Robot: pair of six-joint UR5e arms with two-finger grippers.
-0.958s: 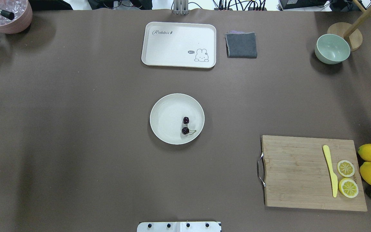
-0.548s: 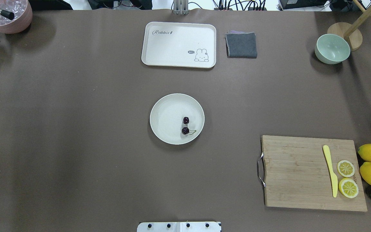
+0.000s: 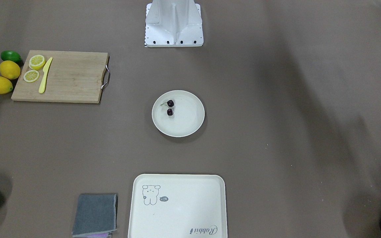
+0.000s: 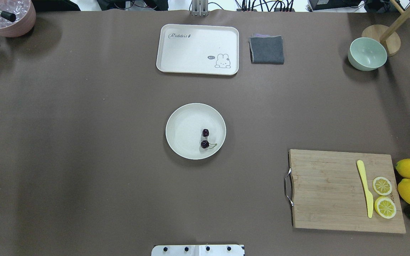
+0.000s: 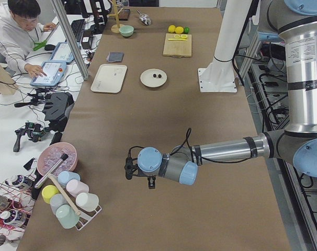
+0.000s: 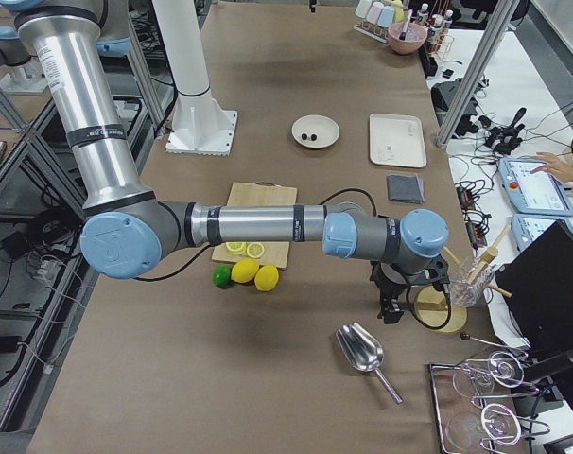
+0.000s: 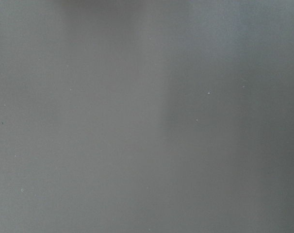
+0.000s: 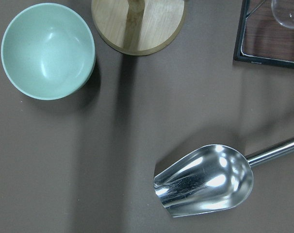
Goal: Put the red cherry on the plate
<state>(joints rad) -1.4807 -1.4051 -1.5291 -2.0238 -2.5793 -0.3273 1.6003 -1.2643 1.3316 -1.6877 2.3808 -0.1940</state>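
Note:
The red cherry [image 4: 205,138], a dark glossy pair joined by thin green stems, lies inside the plate [image 4: 183,131] at the table's middle, right of the plate's centre. The front-facing view shows the same red cherry [image 3: 170,107] on the plate [image 3: 185,120]. No gripper is near them. My left gripper [image 5: 150,183] hangs over bare table at the left end, seen only from the side. Far off at the right end, my right gripper [image 6: 389,312] points down beside a wooden stand. For both, I cannot tell whether they are open or shut.
A cream tray [image 4: 198,49] and a grey cloth [image 4: 267,49] lie behind the plate. A green bowl [image 4: 367,53] and a metal scoop [image 8: 205,179] sit at the right. A cutting board [image 4: 333,192] with knife and lemon halves, lemons and a lime lies front right.

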